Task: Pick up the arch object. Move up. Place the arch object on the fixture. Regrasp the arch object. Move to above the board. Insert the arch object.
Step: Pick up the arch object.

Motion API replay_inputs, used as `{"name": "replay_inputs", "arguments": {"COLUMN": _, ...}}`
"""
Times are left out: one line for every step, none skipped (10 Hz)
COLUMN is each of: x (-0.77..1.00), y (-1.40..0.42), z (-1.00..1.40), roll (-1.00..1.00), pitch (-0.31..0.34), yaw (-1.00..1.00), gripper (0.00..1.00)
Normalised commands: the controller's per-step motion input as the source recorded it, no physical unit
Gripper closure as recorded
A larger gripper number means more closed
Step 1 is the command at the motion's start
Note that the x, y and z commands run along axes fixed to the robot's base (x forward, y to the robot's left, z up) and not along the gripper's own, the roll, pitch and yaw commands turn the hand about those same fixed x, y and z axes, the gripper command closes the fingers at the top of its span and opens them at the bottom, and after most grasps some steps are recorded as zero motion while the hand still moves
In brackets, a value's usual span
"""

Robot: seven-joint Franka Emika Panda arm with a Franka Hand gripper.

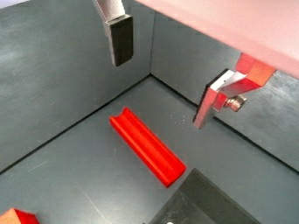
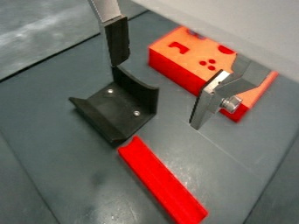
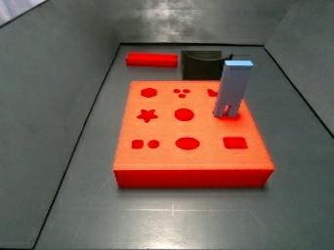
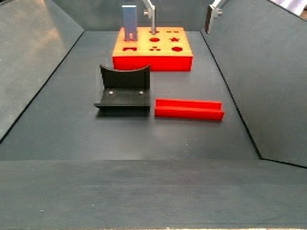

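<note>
You are at step 1: the arch object (image 4: 188, 109) lies flat on the floor, untouched, just beside the fixture (image 4: 122, 90), at its 3 o'clock in a side view. The gripper (image 2: 163, 83) hangs well above with fingers (image 2: 115, 42) spread and nothing between them. Next, bring it down over the bar's middle, straddling the narrow width. The fixture crowds 1 side; the other side is open floor. The board (image 3: 189, 127) is apart, carrying a grey-blue block (image 3: 233, 90).

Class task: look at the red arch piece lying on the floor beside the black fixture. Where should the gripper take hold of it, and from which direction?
Grip the arch piece across its narrow width, near mid-length, coming straight down. It lies flat with its long sides free, apart from the fixture. The gripper is open above the floor.
</note>
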Motion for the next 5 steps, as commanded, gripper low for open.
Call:
{"name": "replay_inputs", "arguments": {"x": 0.0, "y": 0.0, "z": -0.41, "roll": 0.02, "pitch": 0.0, "yaw": -1.0, "gripper": 0.0}}
{"name": "replay_inputs", "arguments": {"x": 0.0, "y": 0.0, "z": -0.42, "roll": 0.01, "pitch": 0.0, "yaw": -1.0, "gripper": 0.0}}
{"name": "replay_inputs", "arguments": {"x": 0.0, "y": 0.0, "z": -0.44, "roll": 0.01, "pitch": -0.001, "yaw": -1.0, "gripper": 0.0}}
{"name": "replay_inputs", "arguments": {"x": 0.0, "y": 0.0, "z": -0.43, "roll": 0.01, "pitch": -0.003, "yaw": -1.0, "gripper": 0.0}}
{"name": "replay_inputs", "arguments": {"x": 0.0, "y": 0.0, "z": -0.44, "roll": 0.0, "pitch": -0.01, "yaw": -1.0, "gripper": 0.0}}
